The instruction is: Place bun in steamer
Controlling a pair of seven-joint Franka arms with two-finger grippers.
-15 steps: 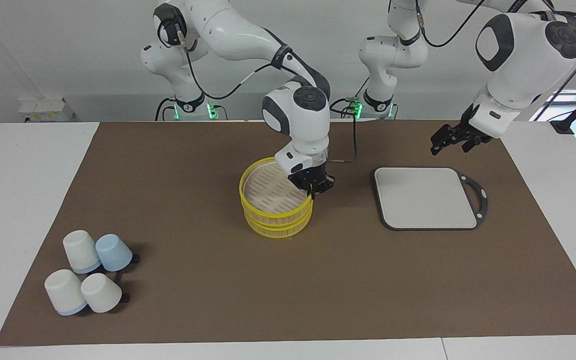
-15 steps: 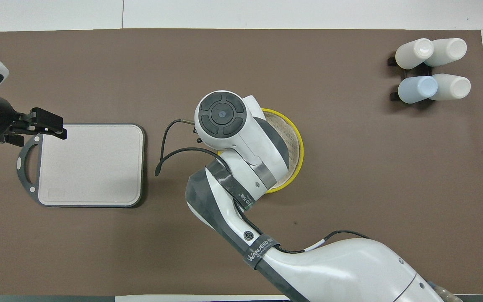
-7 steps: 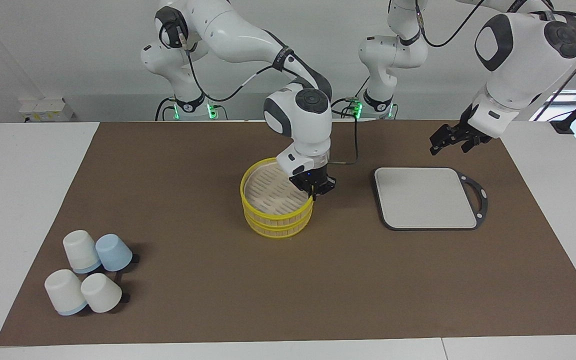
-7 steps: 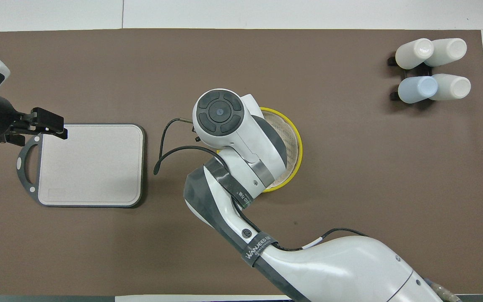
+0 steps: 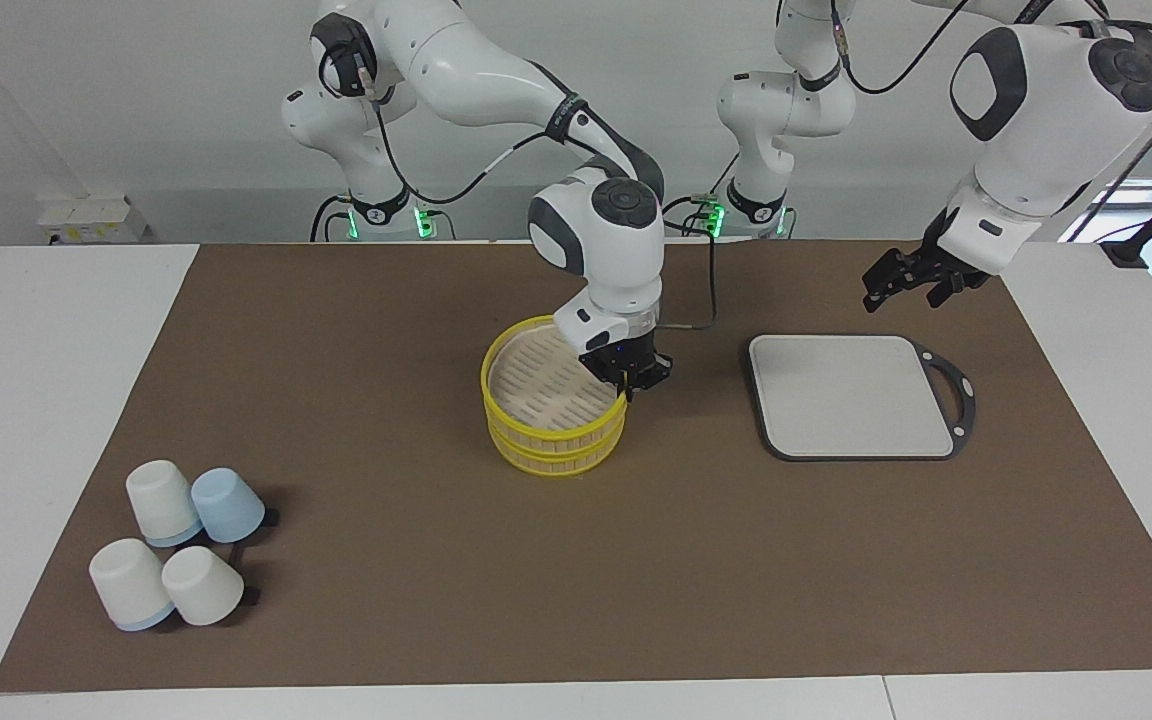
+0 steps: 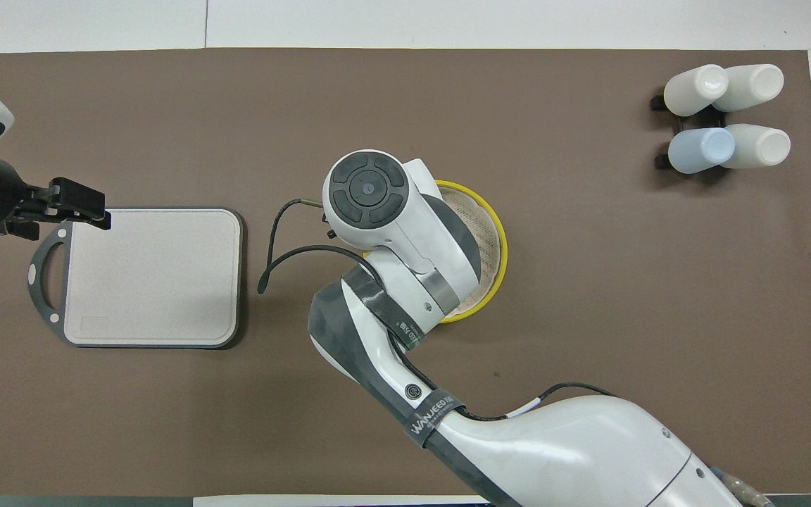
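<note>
My right end effector [image 5: 626, 386], pressed together, hangs over the steamer [image 5: 546, 430] rim, no bun in sight; my spread left end effector [image 5: 874, 293] waits by the board [image 5: 846, 395].

Brown-matted table [image 5: 416, 600], steamer [image 5: 554, 428], board [image 5: 851, 395], 4 cups [image 5: 176, 545]

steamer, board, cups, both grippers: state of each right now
steamer: two tiers stacked, no lid, top tray bare where it shows; no bun in view
board: flat, nothing on it
cups: four, upturned, clustered at the right arm's end
right gripper: shut on the steamer's rim
left gripper: open, holds nothing, over the mat beside the board; arm waits
</note>
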